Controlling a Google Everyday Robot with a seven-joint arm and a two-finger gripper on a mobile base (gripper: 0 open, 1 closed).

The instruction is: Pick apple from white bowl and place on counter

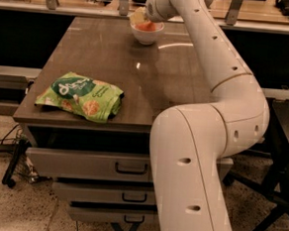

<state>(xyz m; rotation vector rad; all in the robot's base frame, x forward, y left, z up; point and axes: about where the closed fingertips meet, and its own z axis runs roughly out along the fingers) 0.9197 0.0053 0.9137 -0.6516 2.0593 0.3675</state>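
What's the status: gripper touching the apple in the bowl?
Cannot tell. In the camera view the gripper sits at the white bowl, right over the apple, but no contact or gap shows plainly.

The counter (113,60) is showing a glossy grey-brown top that is catching streaks of light. The white bowl (146,37) is looking smooth and slightly shiny, like glazed ceramic or plastic, and the apple (147,26) in it is showing a smooth skin. The gripper (140,15) is sitting over the bowl at the counter's far end, looking pale and smooth. The arm (207,142) is gleaming as hard, satin white plastic. The green snack bag (81,95) is crinkling, its film glossy. The drawers (81,163) are looking matt grey, and the floor (24,208) is looking speckled.
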